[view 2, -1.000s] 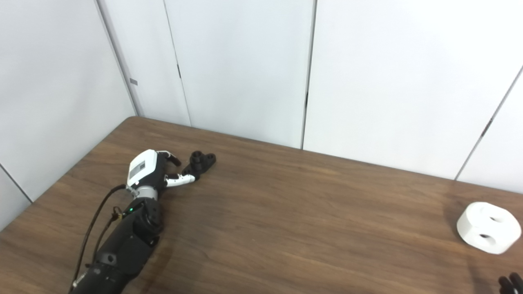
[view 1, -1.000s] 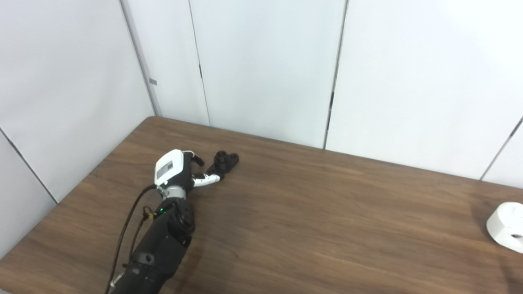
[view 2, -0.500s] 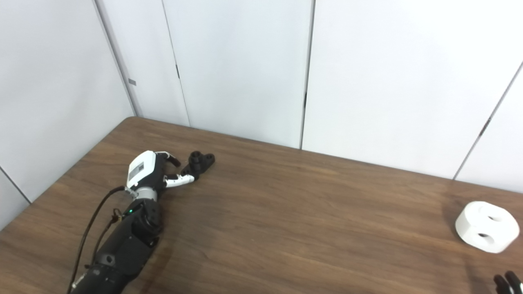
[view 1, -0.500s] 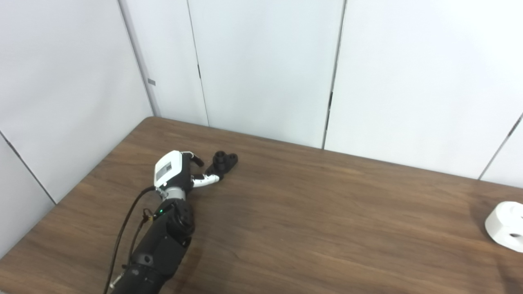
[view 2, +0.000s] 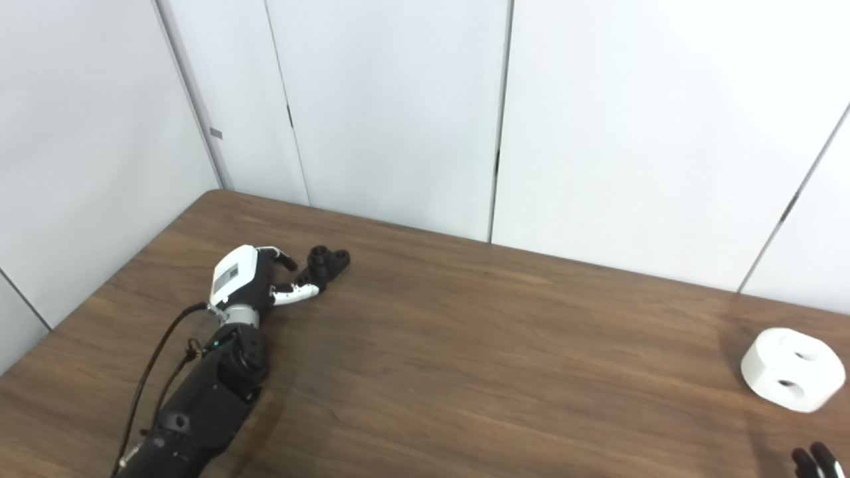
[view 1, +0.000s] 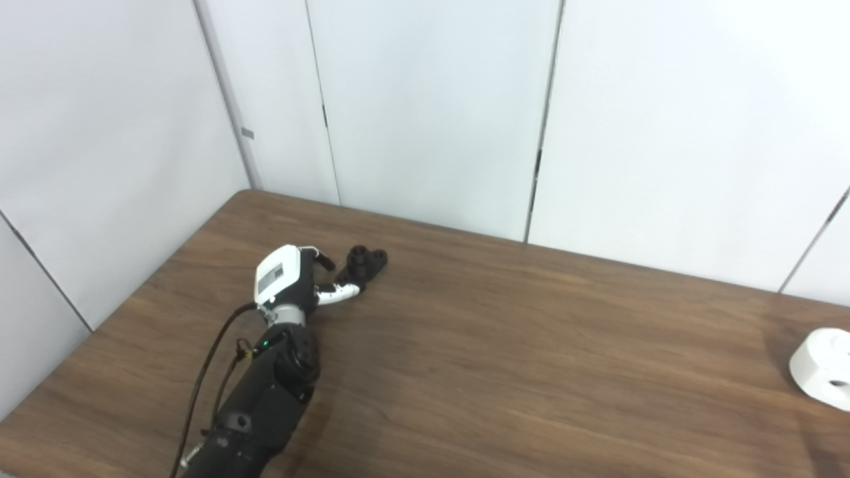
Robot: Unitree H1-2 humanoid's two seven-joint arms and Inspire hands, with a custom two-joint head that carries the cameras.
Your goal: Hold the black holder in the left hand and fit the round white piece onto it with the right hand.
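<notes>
The black holder (view 1: 364,262) lies on the brown table (view 1: 505,345) at the far left; one short round post stands up from it. My left hand (view 1: 292,279) rests just left of it, fingers apart, with the white thumb tip reaching the holder's near end and holding nothing. The round white piece (view 2: 793,368), with two holes in it, lies at the table's far right. Only the dark fingertips of my right hand (view 2: 810,459) show at the bottom right corner, a little in front of the white piece.
White wall panels (view 1: 431,113) stand close behind the table's far edge and along its left side. The left arm's black cable (view 1: 206,372) hangs beside the forearm.
My left hand has edged slightly right toward the holder. The right fingertips have shifted a little left along the bottom edge. The holder and white piece have not moved.
</notes>
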